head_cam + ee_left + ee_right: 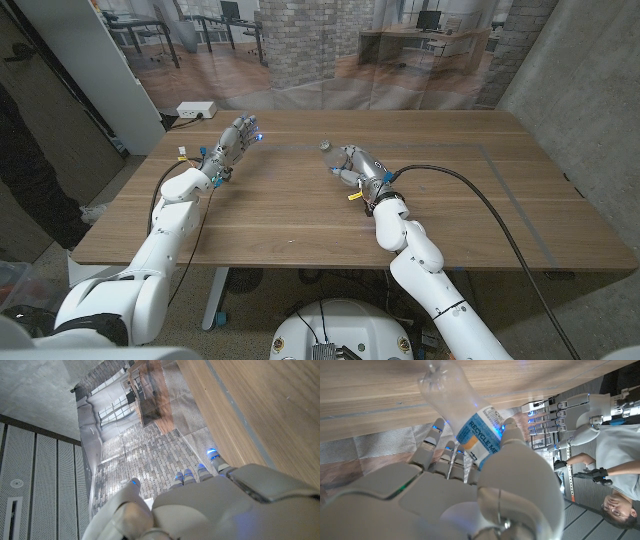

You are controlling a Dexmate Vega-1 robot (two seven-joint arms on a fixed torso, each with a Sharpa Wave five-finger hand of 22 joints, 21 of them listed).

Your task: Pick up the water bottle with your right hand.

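Observation:
A clear plastic water bottle (334,156) with a blue and white label lies tilted near the middle of the wooden table (290,215), cap end pointing to the far left. My right hand (363,174) grips its body. In the right wrist view the fingers and thumb of that hand (485,490) wrap around the bottle's label (479,434). Whether the bottle touches the table I cannot tell. My left hand (234,143) stands over the table's far left part, fingers stretched out, holding nothing; its back (220,505) shows in the left wrist view.
A white box (195,109) with a cable sits at the table's far left edge. A person in dark clothes (25,160) stands at the left. The same person (615,460) shows in the right wrist view, beyond my left hand (580,410).

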